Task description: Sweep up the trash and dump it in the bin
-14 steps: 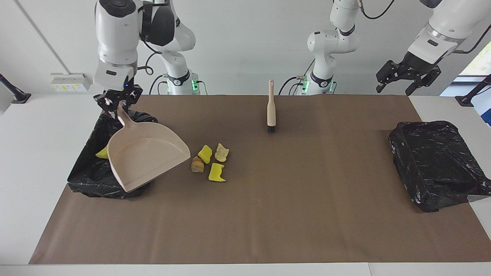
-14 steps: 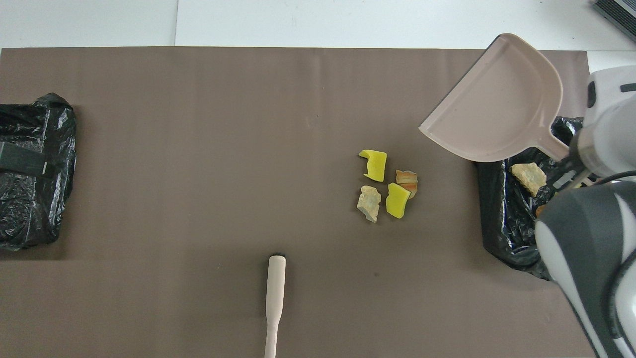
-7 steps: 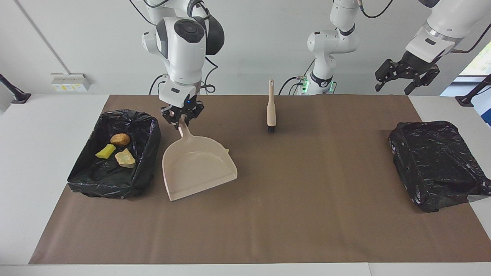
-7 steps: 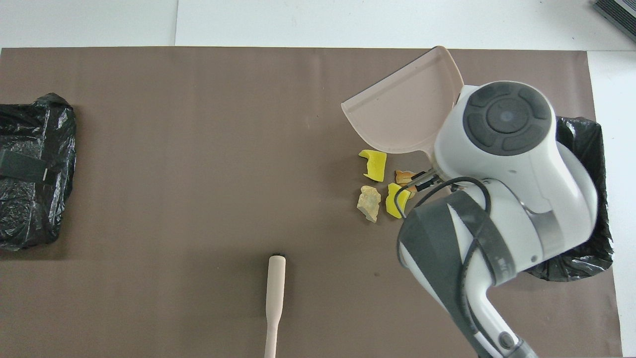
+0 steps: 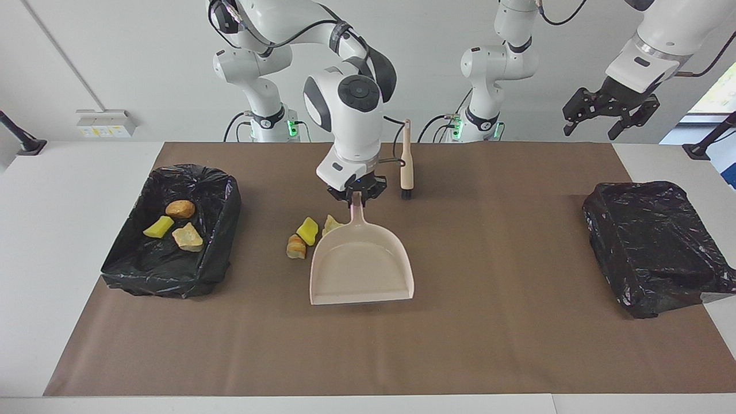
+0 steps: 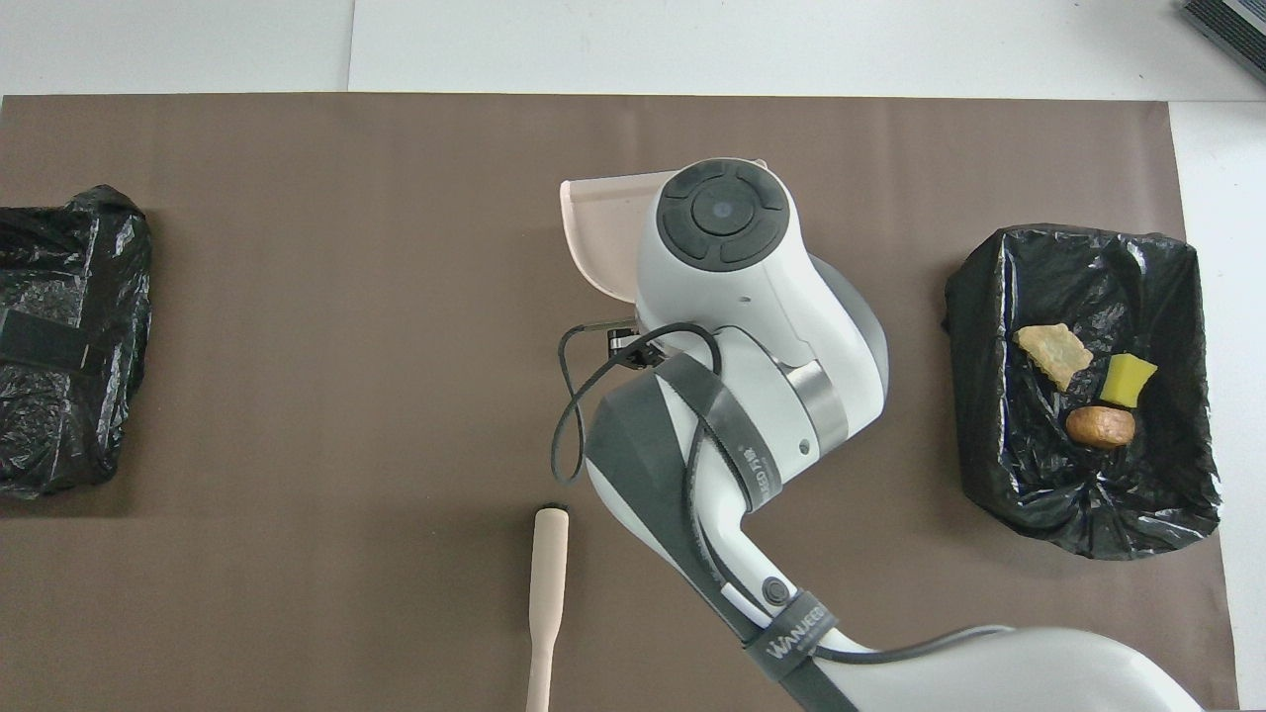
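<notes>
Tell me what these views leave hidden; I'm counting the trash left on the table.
- Loose scraps: overhead view, right arm covers them all; facing view, dustpan hides part of the pile.
- Right gripper: overhead view, hidden under its arm.
- Brush: overhead view, handle cut off by the bottom edge.

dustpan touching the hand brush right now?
Apart. The facing view shows brown mat between the dustpan handle, held by the right gripper, and the hand brush lying beside it, nearer the left arm's end.
</notes>
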